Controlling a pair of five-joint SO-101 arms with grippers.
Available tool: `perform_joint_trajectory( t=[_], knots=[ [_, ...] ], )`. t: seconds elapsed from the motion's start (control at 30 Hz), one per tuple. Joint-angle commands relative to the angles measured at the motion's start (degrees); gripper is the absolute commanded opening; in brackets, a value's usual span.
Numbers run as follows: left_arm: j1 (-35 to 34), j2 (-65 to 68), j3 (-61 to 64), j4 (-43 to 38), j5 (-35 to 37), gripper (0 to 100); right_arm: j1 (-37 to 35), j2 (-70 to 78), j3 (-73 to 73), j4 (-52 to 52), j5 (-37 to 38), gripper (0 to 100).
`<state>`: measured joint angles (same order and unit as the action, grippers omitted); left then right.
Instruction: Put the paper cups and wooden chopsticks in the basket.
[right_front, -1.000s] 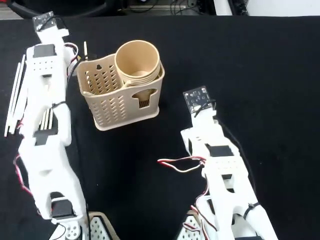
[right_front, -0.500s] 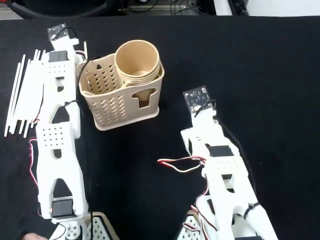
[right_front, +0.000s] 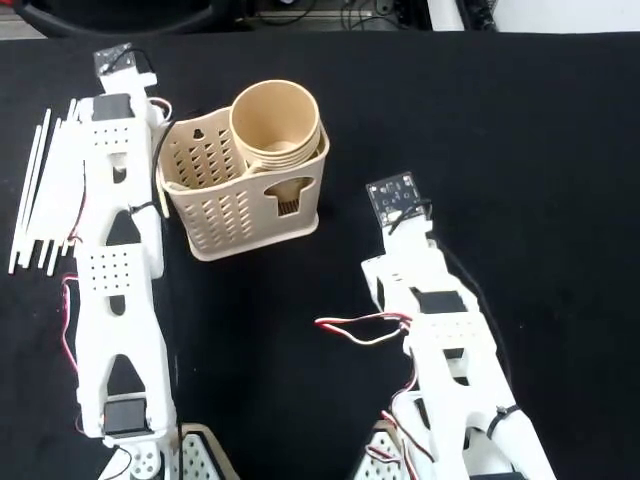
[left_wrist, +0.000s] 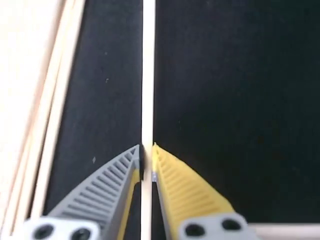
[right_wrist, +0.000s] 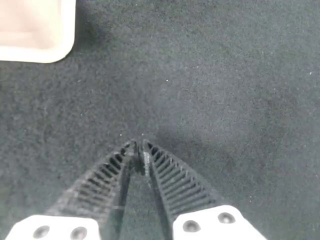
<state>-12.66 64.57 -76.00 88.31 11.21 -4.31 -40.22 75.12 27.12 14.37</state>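
Lowered since a second ago, the left gripper (left_wrist: 147, 150) is clamping one wooden chopstick (left_wrist: 148, 75), likely readying a drop beside the nested paper cups (right_front: 275, 125). The right gripper (right_wrist: 136, 147) is sitting closed, empty.

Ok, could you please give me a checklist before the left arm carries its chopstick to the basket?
1. Left end effector shut on a chopstick: ok.
2. Just one stick in the grip, other chopsticks apart: ok.
3. Paper cups already in basket: ok.
4. Open compartment beside the cups: ok.
5. Right end effector shut, off the basket: ok.
6. Held chopstick lifted off the table: cannot tell.
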Motion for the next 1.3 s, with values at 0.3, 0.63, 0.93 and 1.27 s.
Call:
perform_joint_trajectory(
  t=[0.3, 0.63, 0.93, 1.27],
  knots=[
    [-7.78, -8.53, -18.95, 12.75, -1.49, 3, -0.53, -1.71, -0.66, -1.05, 0.18, 1.5],
    [-10.33, -35.08, -10.77, 12.92, -1.41, 3, -0.53, -1.71, -0.66, -1.05, 0.18, 1.5],
    [-7.78, -66.64, 29.32, 9.85, -1.58, 3, -0.53, -1.71, -0.66, -1.05, 0.18, 1.5],
    [-6.29, -101.36, 72.04, -20.75, -1.14, 3, -0.88, -1.71, -0.57, -1.05, 0.18, 1.5]
  ],
)
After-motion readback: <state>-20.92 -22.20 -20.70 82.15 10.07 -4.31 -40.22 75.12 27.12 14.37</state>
